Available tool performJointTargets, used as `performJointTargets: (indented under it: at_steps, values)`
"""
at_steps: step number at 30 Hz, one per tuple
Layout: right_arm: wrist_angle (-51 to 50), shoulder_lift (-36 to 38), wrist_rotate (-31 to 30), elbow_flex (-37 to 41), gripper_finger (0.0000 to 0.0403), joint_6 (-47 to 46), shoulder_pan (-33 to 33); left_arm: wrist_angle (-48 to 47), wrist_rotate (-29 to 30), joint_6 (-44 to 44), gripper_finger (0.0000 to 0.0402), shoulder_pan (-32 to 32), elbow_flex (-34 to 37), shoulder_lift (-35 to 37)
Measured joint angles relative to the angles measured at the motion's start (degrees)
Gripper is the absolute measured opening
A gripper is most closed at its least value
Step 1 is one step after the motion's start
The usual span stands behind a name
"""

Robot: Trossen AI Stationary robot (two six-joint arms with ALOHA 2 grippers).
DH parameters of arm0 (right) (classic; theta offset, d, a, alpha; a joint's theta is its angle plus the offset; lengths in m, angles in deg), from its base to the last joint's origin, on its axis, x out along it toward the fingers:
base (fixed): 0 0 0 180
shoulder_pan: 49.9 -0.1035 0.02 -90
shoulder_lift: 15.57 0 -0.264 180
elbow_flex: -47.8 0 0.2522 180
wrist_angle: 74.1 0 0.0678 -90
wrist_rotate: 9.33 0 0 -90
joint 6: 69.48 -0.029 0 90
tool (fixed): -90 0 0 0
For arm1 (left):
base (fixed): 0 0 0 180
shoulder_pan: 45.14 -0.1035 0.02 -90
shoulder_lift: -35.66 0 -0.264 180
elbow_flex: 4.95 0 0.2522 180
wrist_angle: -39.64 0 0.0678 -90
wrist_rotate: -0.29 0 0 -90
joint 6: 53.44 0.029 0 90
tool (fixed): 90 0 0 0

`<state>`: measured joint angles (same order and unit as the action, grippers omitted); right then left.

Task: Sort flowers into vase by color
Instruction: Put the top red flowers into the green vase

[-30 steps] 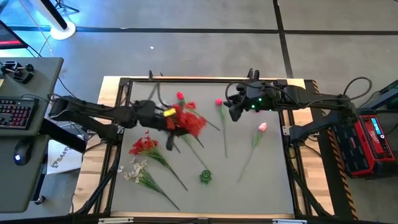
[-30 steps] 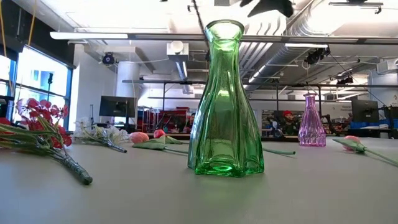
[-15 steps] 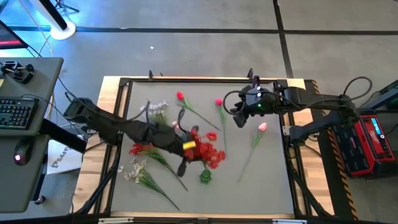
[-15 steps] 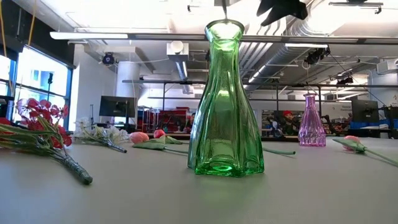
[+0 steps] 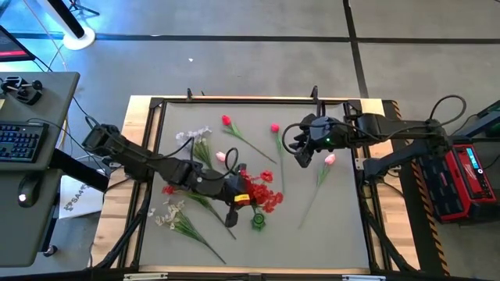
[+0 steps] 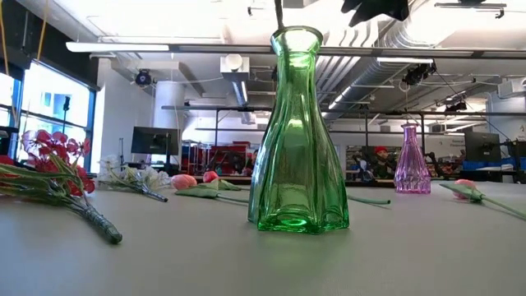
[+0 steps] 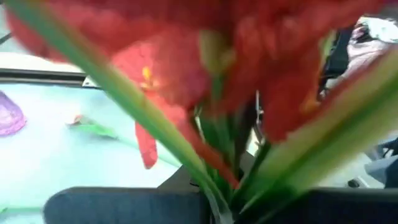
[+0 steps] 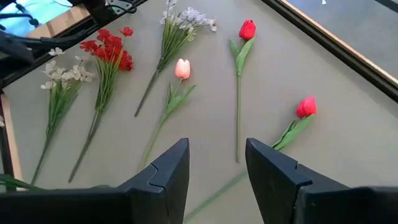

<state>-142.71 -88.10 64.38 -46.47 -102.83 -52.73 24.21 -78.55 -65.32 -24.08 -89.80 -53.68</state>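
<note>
From above, we are seeing the left end effector (image 5: 238,197) clamping a red flower cluster (image 5: 262,193) just over the green vase (image 5: 258,222) near the desk's (image 5: 336,226) front. The right end effector (image 5: 303,156), fingers apart and empty, is hovering at far right. At desk height, a stem (image 6: 278,14) is hanging above the vase mouth.

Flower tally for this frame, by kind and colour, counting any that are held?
Red blossom clusters: 2, one in the left gripper above the green vase
White sprays: 2
Red buds: 2
Pink buds: 2, one beside the open right gripper
Total: 8 flowers
</note>
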Motion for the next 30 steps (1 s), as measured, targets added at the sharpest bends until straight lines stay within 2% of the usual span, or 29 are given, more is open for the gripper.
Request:
performJointTargets:
  at_steps: [6, 12, 17, 21, 30]
  values:
    - [0.0, 0.0, 1.25, 0.0, 0.0145, -1.04, 0.02, -0.51, 1.77, -0.11, 0.0071, -0.03, 0.02, -2.38]
    - [-0.17, 0.0, 1.78, 0.0, 0.0145, -2.21, 0.02, -0.57, -3.48, -5.04, 0.0142, -0.03, 0.07, -5.21]
    - [-0.19, 0.0, 2.95, 0.0, 0.0145, -2.33, 0.02, -0.33, -3.7, -5.24, 0.0186, 0.0, -0.04, -4.27]
    - [-0.2, 0.13, 3.14, 0.0, 0.0145, -2.69, 0.02, -1.48, -3.85, -5.88, 0.0201, -0.03, -0.98, -2.27]
    - [-0.41, 1.15, 4.31, 0.0, 0.0145, -5.64, 0.02, -5.28, -1.94, -6.13, 0.0203, -0.25, -2.38, 3.68]
